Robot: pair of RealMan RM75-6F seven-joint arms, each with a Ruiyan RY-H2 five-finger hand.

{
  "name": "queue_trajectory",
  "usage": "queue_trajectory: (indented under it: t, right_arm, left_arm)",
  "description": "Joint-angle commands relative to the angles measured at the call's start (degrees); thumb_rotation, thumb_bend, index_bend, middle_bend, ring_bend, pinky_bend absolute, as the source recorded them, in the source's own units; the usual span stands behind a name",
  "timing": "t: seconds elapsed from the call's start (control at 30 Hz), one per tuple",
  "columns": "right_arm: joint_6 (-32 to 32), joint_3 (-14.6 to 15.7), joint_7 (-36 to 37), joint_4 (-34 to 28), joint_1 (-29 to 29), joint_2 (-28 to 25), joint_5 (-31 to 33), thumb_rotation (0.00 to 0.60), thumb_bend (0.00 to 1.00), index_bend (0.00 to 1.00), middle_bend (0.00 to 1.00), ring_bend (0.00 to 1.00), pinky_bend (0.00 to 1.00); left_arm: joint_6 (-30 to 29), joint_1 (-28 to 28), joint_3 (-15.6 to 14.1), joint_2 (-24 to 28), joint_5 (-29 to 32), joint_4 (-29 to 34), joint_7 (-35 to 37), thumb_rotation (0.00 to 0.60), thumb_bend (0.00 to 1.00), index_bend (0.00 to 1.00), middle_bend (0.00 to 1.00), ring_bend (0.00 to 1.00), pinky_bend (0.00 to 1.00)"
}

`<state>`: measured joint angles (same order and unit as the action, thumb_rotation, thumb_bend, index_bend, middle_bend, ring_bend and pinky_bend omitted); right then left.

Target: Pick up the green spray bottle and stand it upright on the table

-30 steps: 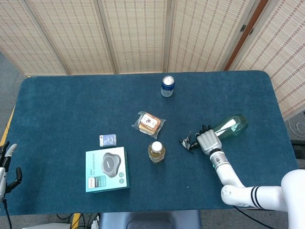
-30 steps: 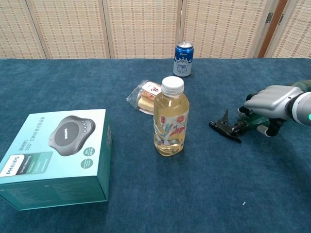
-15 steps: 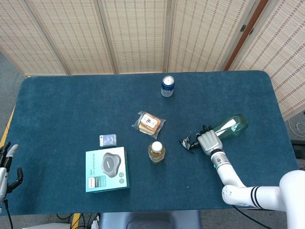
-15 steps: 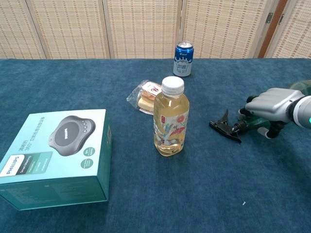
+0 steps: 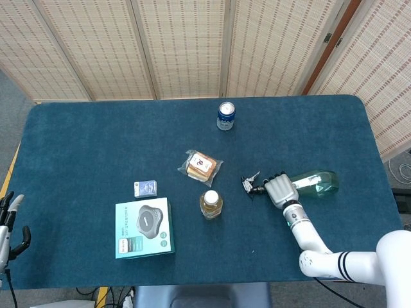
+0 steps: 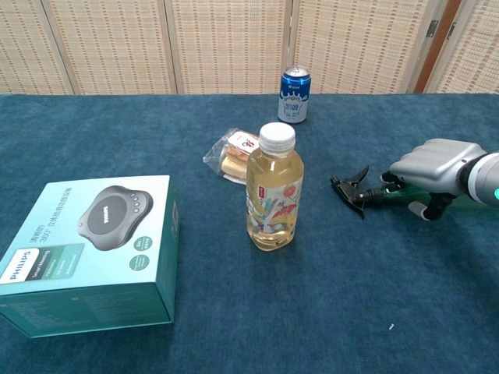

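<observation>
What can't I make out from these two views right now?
- Green spray bottle: the chest view cuts its body off at the right edge; the right hand covers its neck in both views.
- Fingers under the bottle: hidden by the hand's back.
- Left hand: cut by the head view's left edge, absent from the chest view.

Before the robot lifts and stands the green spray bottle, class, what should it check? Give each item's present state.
1. Right hand wrapped around green spray bottle neck: ok.
2. Grip firmness: cannot tell.
3. Bottle upright: not ok, it lies sideways.
4. Black trigger nozzle clear of the drink bottle: ok.
5. Bare table nearby for standing it: ok.
6. Left hand out of the way: ok.
</observation>
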<state>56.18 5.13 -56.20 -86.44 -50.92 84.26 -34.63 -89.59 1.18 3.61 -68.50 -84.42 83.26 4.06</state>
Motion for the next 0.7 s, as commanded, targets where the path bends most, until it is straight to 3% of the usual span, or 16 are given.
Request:
queue_trajectory:
  t: [0.03,0.37,0.7]
  right_arm:
    - [0.48,-0.12,0.19,-0.59,0.17,-0.35,-0.53,0.6,0.45,0.44,0.49,0.29,0.35]
    - [3.9,-1.44,2.81,-4.7,1.42,-2.78,-5.11,0.6,0.45,0.45,0.51,0.3,0.35]
    - [9.88,-4.45,17.35,-8.87,7.37,-7.72,-16.98,0.6,0.45,0.45,0.51,0.3,0.35]
  left_arm:
    - [0.1,0.03,0.06,-0.03,0.12,-0.09,0.1,0.6,0.59,0.05,0.0,0.0,0.0]
    - [0.66,0.46,0.26,0.15,0.15,0.42,-0.46,0.6,0.59,0.05,0.0,0.0,0.0]
    - [3.0,1.89,0.73,1.3,0.84,2.17,-2.04,0.6,0.59,0.05,0.0,0.0,0.0]
